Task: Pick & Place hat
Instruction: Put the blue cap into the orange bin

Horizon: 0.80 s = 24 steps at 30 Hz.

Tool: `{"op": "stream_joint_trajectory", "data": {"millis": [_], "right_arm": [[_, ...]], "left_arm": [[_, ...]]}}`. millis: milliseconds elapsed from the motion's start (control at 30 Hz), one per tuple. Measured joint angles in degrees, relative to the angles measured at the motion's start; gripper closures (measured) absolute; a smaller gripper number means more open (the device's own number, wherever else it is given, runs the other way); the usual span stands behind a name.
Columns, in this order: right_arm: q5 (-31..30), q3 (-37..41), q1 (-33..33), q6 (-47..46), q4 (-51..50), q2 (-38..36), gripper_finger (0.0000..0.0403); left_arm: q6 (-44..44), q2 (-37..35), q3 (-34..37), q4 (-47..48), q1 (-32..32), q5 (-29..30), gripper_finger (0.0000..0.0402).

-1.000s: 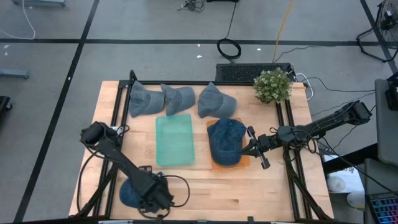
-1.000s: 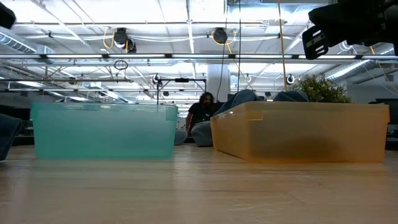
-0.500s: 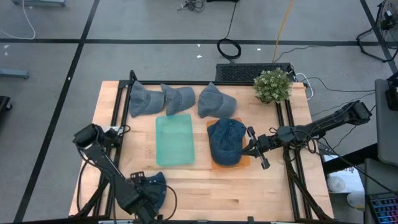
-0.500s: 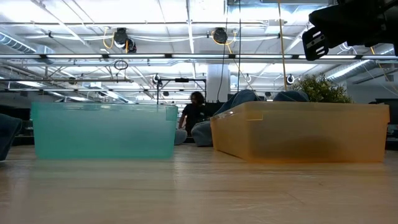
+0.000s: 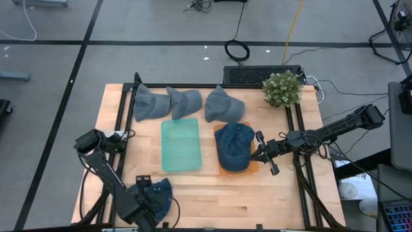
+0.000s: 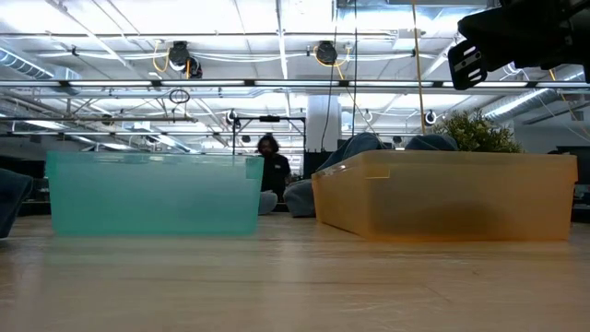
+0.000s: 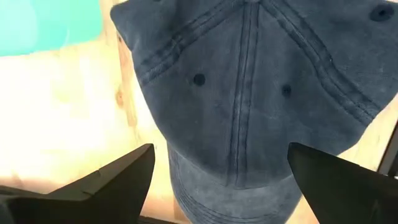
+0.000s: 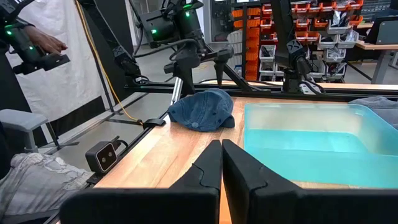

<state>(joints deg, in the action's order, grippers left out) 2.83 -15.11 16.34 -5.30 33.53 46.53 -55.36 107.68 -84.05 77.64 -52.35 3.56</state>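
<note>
High view: my left tool (image 5: 149,207) sits at the near left edge of the table (image 5: 257,200), right over the dark blue cap (image 5: 158,191) I am after. A second ago my arm covered that cap from the side; I have turned a little since, so slightly more of the cap now shows, though I still partly cover it. In my left wrist view my fingers (image 7: 112,177) stand wide apart on either side of the cap's crown, not gripping, so I judge the grasp comes next. My right tool (image 8: 221,168) waits pinched together beside the orange bin (image 5: 252,166), which already holds a cap. The teal bin (image 5: 181,145) is empty. I can read no brand, label or writing anywhere.
</note>
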Motion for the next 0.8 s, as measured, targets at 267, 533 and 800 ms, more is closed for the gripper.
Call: {"op": "stream_joint_trajectory", "data": {"millis": [267, 533, 800], "right_arm": [[0.0, 0.0, 0.0, 0.2, -0.2, 0.0, 0.0403], [0.0, 0.0, 0.0, 0.2, -0.4, 0.0, 0.0403], [0.0, 0.0, 0.0, 0.2, -0.4, 0.0, 0.0403]], "left_arm": [[-1.2, 0.0, 1.5, -2.7, -0.3, 0.1, 0.0025], [-4.2, 0.0, 8.3, -9.0, -0.1, -3.7, 0.0025], [-1.3, 0.0, 11.9, -12.3, -0.1, -3.8, 0.0025]]}}
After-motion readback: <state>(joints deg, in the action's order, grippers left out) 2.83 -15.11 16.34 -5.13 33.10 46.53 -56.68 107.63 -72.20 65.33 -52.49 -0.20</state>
